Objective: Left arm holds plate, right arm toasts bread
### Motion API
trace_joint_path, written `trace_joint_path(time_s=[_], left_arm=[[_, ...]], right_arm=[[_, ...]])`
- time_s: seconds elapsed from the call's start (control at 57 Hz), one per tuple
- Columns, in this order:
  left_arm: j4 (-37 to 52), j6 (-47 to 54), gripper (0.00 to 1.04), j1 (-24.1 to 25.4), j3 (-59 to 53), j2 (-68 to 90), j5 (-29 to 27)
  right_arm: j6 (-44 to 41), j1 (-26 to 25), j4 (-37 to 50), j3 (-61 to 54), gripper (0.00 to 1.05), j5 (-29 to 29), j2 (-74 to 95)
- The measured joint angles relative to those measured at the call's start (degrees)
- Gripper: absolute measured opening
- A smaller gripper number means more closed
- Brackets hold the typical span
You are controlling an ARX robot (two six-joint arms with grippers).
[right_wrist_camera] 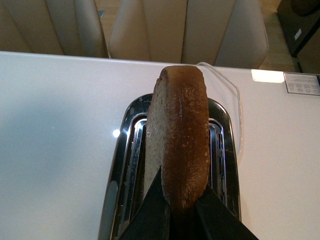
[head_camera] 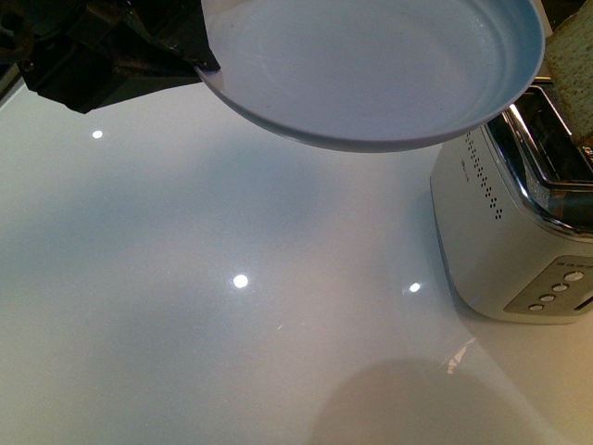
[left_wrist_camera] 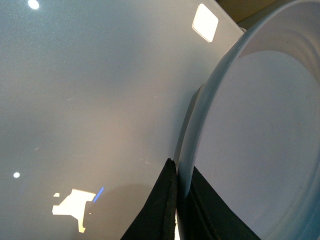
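The pale plate [head_camera: 371, 65] hangs in the air above the white table, empty, with my left gripper [head_camera: 199, 56] shut on its rim at the upper left. In the left wrist view the two black jaws pinch the plate [left_wrist_camera: 260, 130] rim at my left gripper [left_wrist_camera: 181, 200]. The brown-crusted bread [right_wrist_camera: 177, 145] is held on edge over the toaster [right_wrist_camera: 170, 170], my right gripper [right_wrist_camera: 179, 205] shut on its crust. In the front view a corner of the bread [head_camera: 570, 69] shows above the toaster [head_camera: 519, 222] at the right edge.
The white toaster has chrome slots and several buttons [head_camera: 551, 287] on its near end. Its white cord [right_wrist_camera: 235, 100] loops behind it. Beige chairs [right_wrist_camera: 185, 30] stand past the table's far edge. A small control panel [right_wrist_camera: 302, 83] lies on the table.
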Motion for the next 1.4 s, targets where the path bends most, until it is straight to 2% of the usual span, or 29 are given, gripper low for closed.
trace_joint_path(time_s=[0.912, 1.158, 1.404], left_arm=[[0.0, 0.0, 0.03, 0.0, 0.0, 0.0, 0.0], [0.0, 0.0, 0.03, 0.0, 0.0, 0.0, 0.0], [0.0, 0.0, 0.03, 0.0, 0.0, 0.0, 0.0]], right_arm=[[-3.8, 2.5, 4.0, -2.9, 0.04, 3.5, 10.2], [-2.1, 2.5, 5.2, -5.6, 0.37, 2.6, 9.7], [3.7, 0.3, 7.6, -12.1, 0.87, 2.7, -4.6]])
